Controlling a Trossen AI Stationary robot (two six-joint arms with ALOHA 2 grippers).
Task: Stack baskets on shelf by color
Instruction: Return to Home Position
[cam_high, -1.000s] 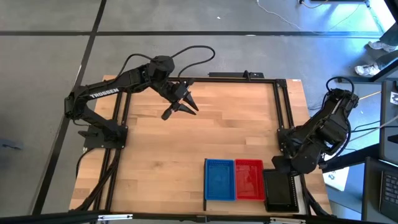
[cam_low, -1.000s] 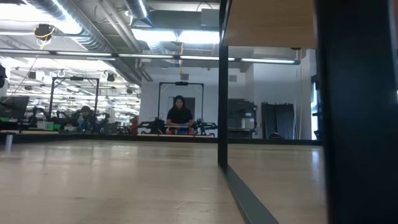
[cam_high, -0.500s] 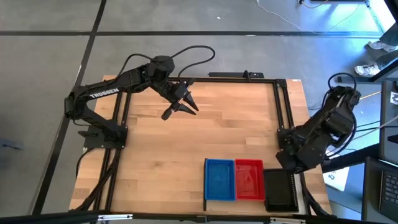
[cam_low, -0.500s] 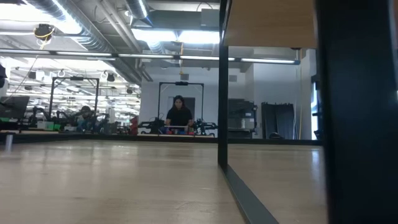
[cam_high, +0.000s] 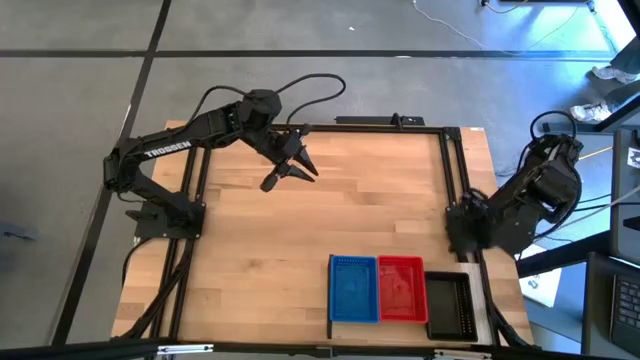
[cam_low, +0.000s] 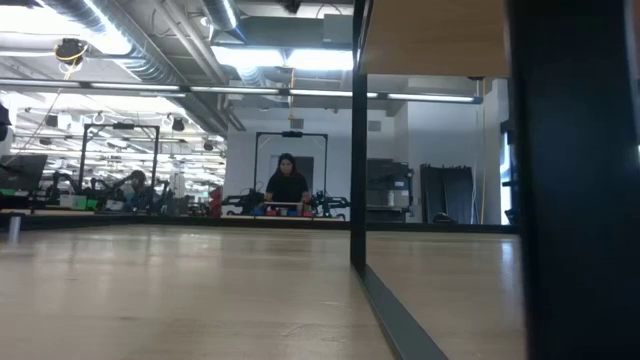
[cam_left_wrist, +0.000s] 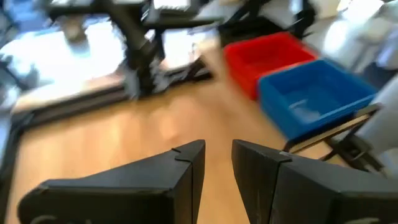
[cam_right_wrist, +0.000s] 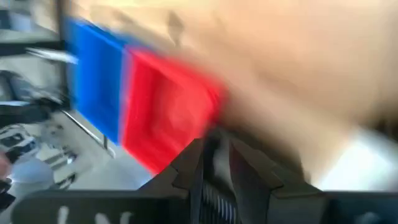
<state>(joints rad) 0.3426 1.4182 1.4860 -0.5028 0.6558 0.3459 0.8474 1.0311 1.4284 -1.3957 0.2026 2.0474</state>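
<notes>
Item: baskets, 3 colours, seen from above as 3 piles in 1 row on the shelf (cam_high: 385, 331) at the table's near edge. The blue basket (cam_high: 354, 289) lies beside the thin black bar (cam_high: 329, 298), the red basket (cam_high: 401, 289) touches it, and the black basket (cam_high: 449, 304) is just beside the red. I cannot tell how many are nested in each pile. Condition: nothing loose on the table (cam_high: 330, 215), so I judge the sorting finished, with only parking the arms left. Handling, by my estimate: thin latticed plastic, light, fairly stiff at the rim but springy in the walls, and smooth enough to slip. I would pinch 1 short wall over its rim, 1 finger inside and 1 outside. Nested units may cling and come up together. Left gripper (cam_left_wrist: 218, 149): over the far middle part of the table, well apart from the row, jaws narrowly parted and holding nothing. Right gripper (cam_right_wrist: 216, 149): folded at the table's right edge, near the black pile, with a slim gap between its jaws and nothing in them.
</notes>
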